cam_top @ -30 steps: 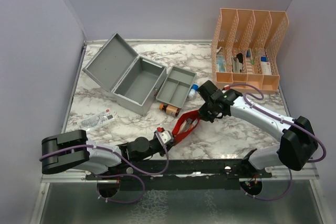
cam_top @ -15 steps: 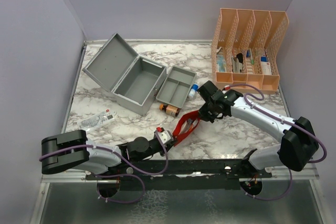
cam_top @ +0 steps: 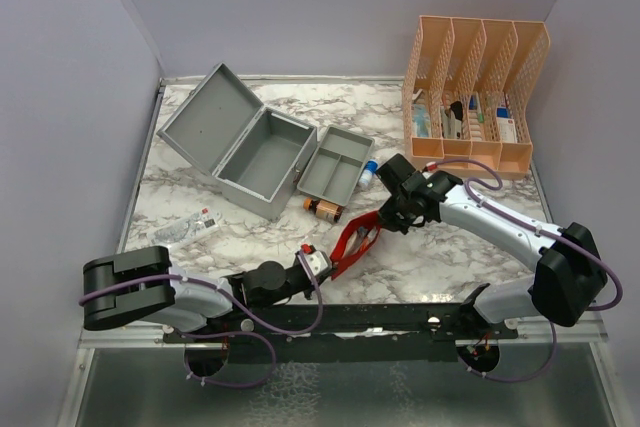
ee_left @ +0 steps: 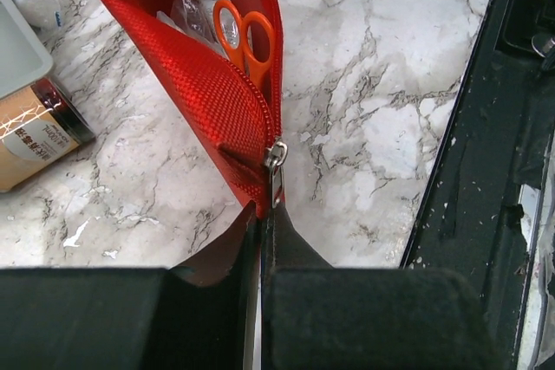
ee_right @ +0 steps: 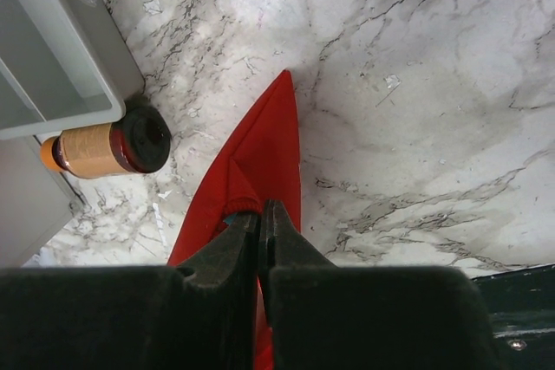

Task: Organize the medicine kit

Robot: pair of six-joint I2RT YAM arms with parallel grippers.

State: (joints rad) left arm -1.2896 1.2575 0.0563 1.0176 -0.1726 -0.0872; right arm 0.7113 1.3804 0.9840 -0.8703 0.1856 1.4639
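Observation:
The medicine kit (cam_top: 262, 159) is a grey metal case standing open at the back left, its lid (cam_top: 205, 115) tipped back. Its grey divided tray (cam_top: 335, 167) lies beside it on the right. A red pouch (cam_top: 352, 237) is stretched between both grippers, unzipped, with orange scissors (ee_left: 245, 30) inside. My left gripper (cam_top: 320, 261) is shut on the pouch's near end by the zipper pull (ee_left: 276, 157); the left wrist view (ee_left: 260, 212) shows this. My right gripper (cam_top: 386, 215) is shut on the pouch's far end (ee_right: 258, 210).
A brown bottle (cam_top: 323, 209) lies by the tray's near corner. A small white bottle with a blue cap (cam_top: 368, 172) lies right of the tray. A packet (cam_top: 190, 228) lies at the left. A peach slotted organizer (cam_top: 472, 97) with boxes stands at the back right.
Almost nothing has changed. The left arm has shifted very slightly and the left gripper has closed on the red pouch, which the right gripper still holds in the same place.

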